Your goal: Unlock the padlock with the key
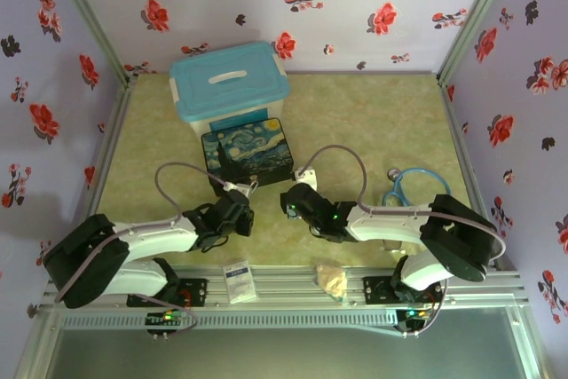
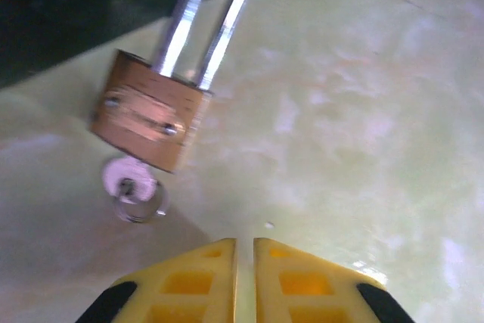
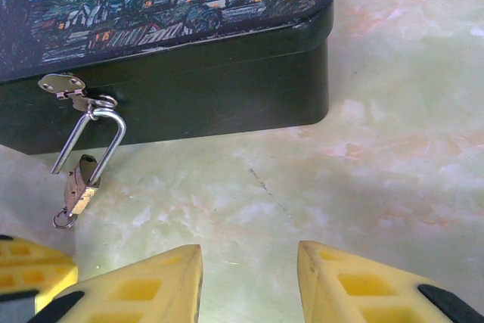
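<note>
The padlock (image 2: 149, 119) hangs on the near side of the dark box (image 3: 212, 104), with the key (image 2: 130, 181) stuck in underneath. It looks hard, light and swingy, so pinch the key's flat head. The left fingers (image 2: 193, 281) are pressed together and empty. The right fingers (image 3: 144, 289) are spread.

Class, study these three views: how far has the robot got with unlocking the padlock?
Done: the key looks inserted in the base of the padlock. In hand: nothing; the left gripper is shut short of the key, the right gripper open. Left: nothing; one shackle leg is free of the body.

Brass-coloured metal padlock (image 2: 149, 120), shiny silver shackle (image 2: 185, 24); glossy marbled tabletop (image 2: 363, 111).
</note>
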### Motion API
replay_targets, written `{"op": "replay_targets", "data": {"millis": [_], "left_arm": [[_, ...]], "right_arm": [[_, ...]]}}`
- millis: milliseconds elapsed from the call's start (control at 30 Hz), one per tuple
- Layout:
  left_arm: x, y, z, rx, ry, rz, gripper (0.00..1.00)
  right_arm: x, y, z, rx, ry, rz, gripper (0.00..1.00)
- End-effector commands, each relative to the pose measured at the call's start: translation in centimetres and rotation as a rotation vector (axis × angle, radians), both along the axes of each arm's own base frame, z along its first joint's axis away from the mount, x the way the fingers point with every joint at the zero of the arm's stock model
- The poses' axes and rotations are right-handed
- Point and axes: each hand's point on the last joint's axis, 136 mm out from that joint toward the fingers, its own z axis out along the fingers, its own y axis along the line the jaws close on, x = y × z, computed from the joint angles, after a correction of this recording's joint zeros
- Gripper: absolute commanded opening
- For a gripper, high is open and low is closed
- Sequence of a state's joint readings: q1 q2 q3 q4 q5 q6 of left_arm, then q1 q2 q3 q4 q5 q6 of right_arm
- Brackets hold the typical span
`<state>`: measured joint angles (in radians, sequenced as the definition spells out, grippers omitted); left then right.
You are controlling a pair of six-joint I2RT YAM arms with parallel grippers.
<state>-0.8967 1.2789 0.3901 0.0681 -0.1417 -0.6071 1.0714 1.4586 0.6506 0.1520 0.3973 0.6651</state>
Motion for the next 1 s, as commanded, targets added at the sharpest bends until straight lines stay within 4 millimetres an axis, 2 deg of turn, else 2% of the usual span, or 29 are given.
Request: {"op": "replay_targets", "data": {"millis": [0,100,167,267,400,500,633,767,967], "left_arm": [[-1.0,-1.0,0.1,-0.090,0.069,-0.028,0.14],[-0.6,-1.0,1.3,-0.158,0.075,-0.001,0.20],[-0.1,-0.4,2.8,-0.189,0.059,0.031,0.35],[0.9,1.3,6.0,-0.209,0.021,0.070,0.48],[2.2,4.1,10.4,-0.241,-0.058,0.122,0.53],[3.1,5.0,12.2,-0.271,-0.083,0.169,0.59],[4.7,5.6,12.9,-0.274,-0.104,0.211,0.63],[6.4,6.4,13.7,-0.290,-0.142,0.258,0.64],[7.8,7.4,13.8,-0.256,-0.154,0.277,0.65]], "right_arm": [[0.3,-0.4,-0.4,0.003,-0.008,-0.035,0.38],[0.3,0.2,-0.4,0.046,0.008,-0.046,0.38],[0.3,1.0,-0.5,0.096,0.025,-0.046,0.41],[0.4,2.7,-0.5,0.121,0.020,-0.030,0.42],[1.0,4.9,-0.9,0.177,0.028,-0.044,0.48],[1.4,6.8,-1.3,0.247,0.041,-0.049,0.50],[1.9,9.3,-1.7,0.343,0.045,-0.043,0.51],[1.8,10.9,-3.3,0.372,0.102,-0.038,0.49],[1.2,12.3,-4.4,0.409,0.141,-0.018,0.44]]}}
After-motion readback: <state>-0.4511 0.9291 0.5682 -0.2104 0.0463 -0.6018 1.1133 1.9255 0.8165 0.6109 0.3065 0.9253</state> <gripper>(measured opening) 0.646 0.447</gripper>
